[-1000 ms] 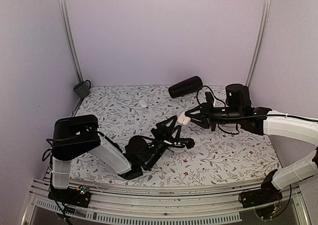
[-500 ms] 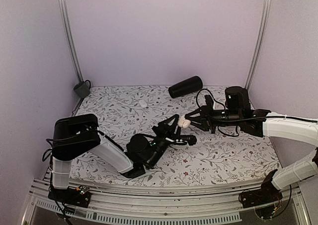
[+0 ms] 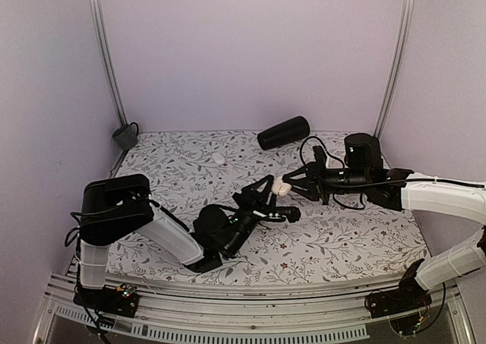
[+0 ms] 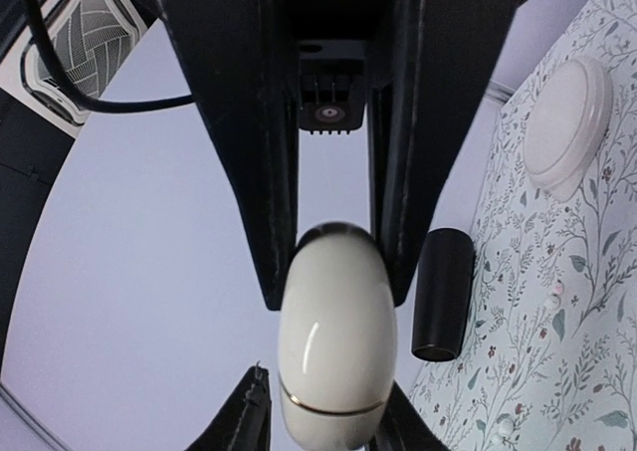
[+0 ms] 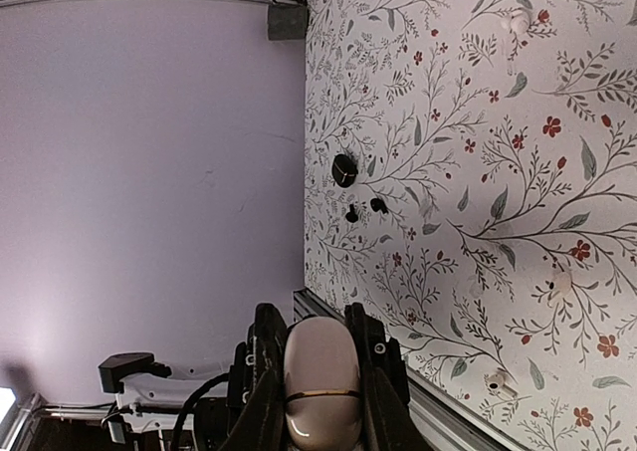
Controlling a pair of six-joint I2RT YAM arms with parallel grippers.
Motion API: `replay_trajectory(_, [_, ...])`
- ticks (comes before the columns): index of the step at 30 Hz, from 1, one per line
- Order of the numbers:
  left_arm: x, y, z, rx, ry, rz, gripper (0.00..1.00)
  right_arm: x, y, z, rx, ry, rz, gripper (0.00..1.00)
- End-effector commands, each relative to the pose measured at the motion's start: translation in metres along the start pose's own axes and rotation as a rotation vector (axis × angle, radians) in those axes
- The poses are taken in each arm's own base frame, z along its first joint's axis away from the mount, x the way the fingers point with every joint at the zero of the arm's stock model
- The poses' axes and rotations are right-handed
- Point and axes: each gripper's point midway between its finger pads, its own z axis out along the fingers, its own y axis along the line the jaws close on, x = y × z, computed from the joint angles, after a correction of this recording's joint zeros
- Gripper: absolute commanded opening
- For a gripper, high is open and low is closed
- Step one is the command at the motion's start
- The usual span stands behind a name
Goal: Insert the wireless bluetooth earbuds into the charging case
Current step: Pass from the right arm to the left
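The charging case (image 3: 280, 185) is a glossy white egg with a thin gold seam, held in the air over the middle of the table. My right gripper (image 3: 287, 184) is shut on it; in the right wrist view the case (image 5: 320, 381) sits between my right gripper's (image 5: 320, 356) fingers. My left gripper (image 3: 275, 197) is open, its tips flanking the case's near end (image 4: 333, 351) in the left wrist view, with a gap showing at one tip. Two tiny black earbuds (image 5: 351, 213) (image 5: 378, 205) lie on the floral cloth. They do not show in the top view.
A black cylinder (image 3: 283, 133) lies at the back. A grey cup (image 3: 125, 137) stands in the back left corner. A small white piece (image 3: 219, 159) lies back left. A white disc (image 4: 567, 122) and a black round knob (image 5: 344, 169) lie on the cloth.
My left gripper has closed partway, its fingers still flanking the case. My right gripper has brought the case slightly left and down. Little moved in the last half second.
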Motion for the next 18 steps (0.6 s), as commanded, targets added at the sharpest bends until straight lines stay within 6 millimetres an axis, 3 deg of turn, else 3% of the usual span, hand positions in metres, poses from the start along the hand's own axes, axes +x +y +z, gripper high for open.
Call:
replay_trajectory(1, [-0.0189, 0.0656, -0.0086, -0.248, -0.076, -0.185, 0.34, 0.0049, -0.0059, -0.0009, 0.011, 0.007, 0.011, 0.03])
replay_trajectory(18, [-0.0267, 0.0633, -0.0062, -0.253, -0.101, -0.173, 0.32, 0.005, -0.0137, 0.0034, 0.025, 0.01, 0.025, 0.03])
